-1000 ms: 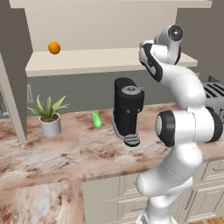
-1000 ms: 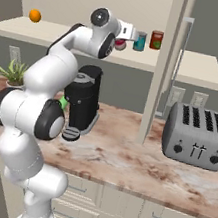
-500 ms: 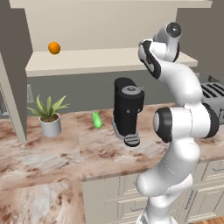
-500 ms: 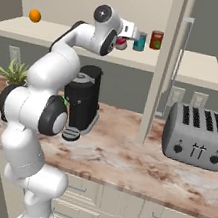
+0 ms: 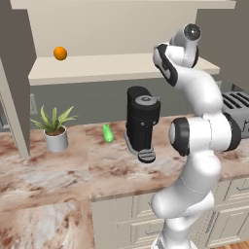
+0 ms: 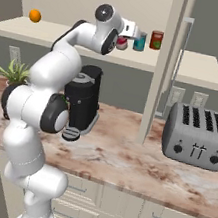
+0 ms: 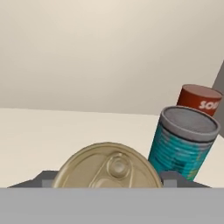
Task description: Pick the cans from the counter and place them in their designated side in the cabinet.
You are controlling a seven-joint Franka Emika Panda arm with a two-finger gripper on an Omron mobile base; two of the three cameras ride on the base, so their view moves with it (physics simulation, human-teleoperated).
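My gripper (image 6: 125, 37) reaches into the open cream cabinet (image 6: 53, 35) at shelf height. It is shut on the red can with a white band (image 6: 122, 44). In the hand view that can's pale pull-tab top (image 7: 109, 168) sits between the two fingers (image 7: 174, 178). Just to its right on the shelf stands the teal-blue can (image 7: 183, 140) (image 6: 139, 41), close but apart. I cannot tell whether the held can rests on the shelf board (image 7: 52, 131). The marbled counter (image 6: 122, 159) lies below.
A darker red can (image 6: 156, 39) (image 7: 199, 98) stands behind the teal one by the cabinet's upright post (image 6: 161, 69). An orange (image 5: 60, 53) lies far left on the shelf. On the counter: black coffee machine (image 5: 141, 121), green bottle (image 5: 108, 133), potted plant (image 5: 53, 129), toaster (image 6: 197, 137).
The arm has shifted only slightly, its upper joints a little higher, with the hand and the red can edging deeper over the shelf. The other cans have not moved.
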